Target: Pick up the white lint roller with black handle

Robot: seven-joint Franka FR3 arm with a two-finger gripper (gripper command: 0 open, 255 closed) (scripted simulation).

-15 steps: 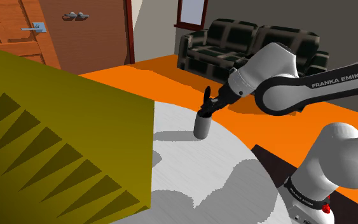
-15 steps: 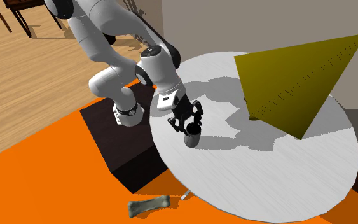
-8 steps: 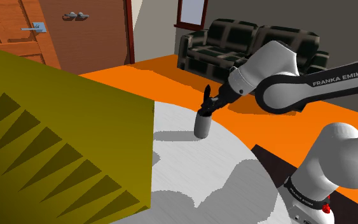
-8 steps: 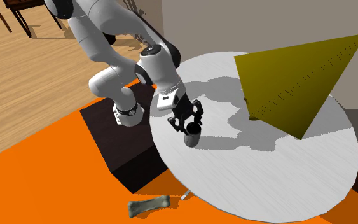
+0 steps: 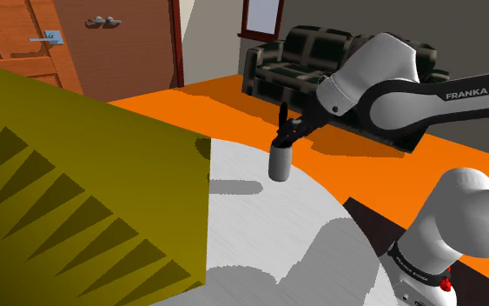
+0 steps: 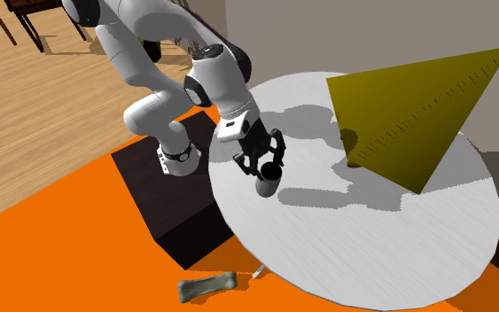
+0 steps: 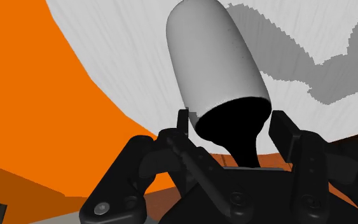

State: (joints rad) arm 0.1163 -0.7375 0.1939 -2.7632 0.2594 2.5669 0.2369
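Note:
The lint roller [image 5: 279, 163] is a pale grey cylinder with a black handle [image 7: 238, 130] at its upper end. It hangs upright just above the round white table [image 5: 260, 235], near the edge closest to the stand, and its shadow lies apart from it on the tabletop. My black gripper [image 5: 283, 137] is shut on the upper end of the grey body from above. In the wrist view both fingers [image 7: 182, 124] clasp the body's end, where the handle begins, with the roller body [image 7: 215, 57] pointing away from the hand. From the second exterior view the gripper [image 6: 269, 166] sits over the roller [image 6: 267, 185].
A large olive-yellow wedge [image 5: 77, 191] covers the table's far side [image 6: 416, 106]. The black stand [image 6: 167, 199] sits on an orange rug [image 5: 225, 104] beside the table [image 6: 371, 239]. A small bone-shaped object [image 6: 206, 285] lies on the floor. A dark sofa [image 5: 320, 52] and a wooden door [image 5: 25, 35] stand behind.
The gripper has risen with the roller in it. The roller's base has left the tabletop and its shadow has drawn away from it.

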